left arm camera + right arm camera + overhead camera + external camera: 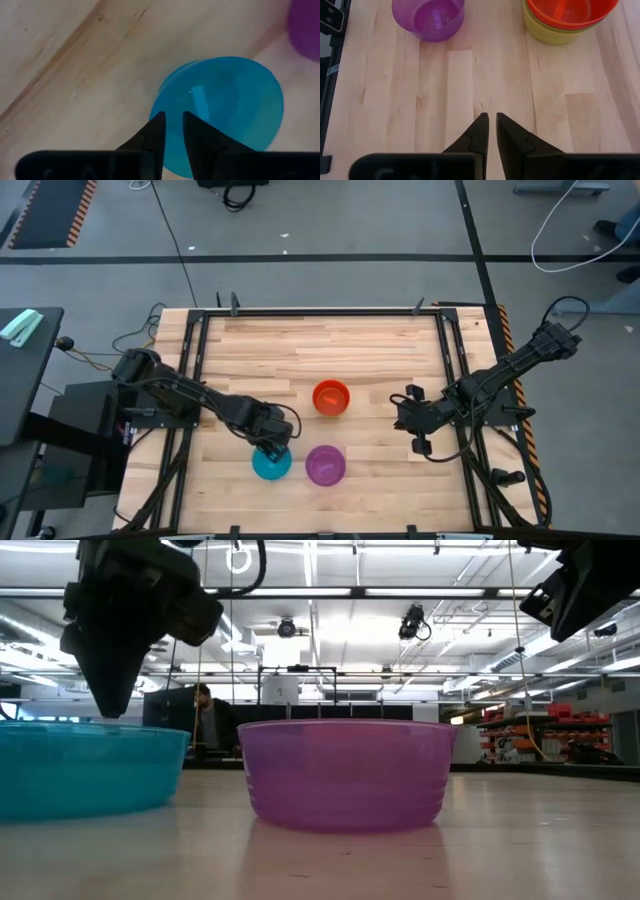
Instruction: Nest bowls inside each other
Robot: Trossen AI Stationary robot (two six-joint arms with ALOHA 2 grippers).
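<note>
Left gripper [273, 448] is hovering in the lower left-centre of the high view, directly above the far rim of the blue bowl [270, 464]; its fingers [156, 131] are standing slightly parted, grasping nothing. Blue bowl is sitting upright on the bench [330, 345]. Purple bowl [325, 465] is sitting just beside it, to its right, apart. Orange bowl [331, 396] is sitting nested in a yellow bowl [555, 35] at frame centre. Right gripper [405, 412] is waiting right of centre over bare bench, fingers narrowly parted, empty
</note>
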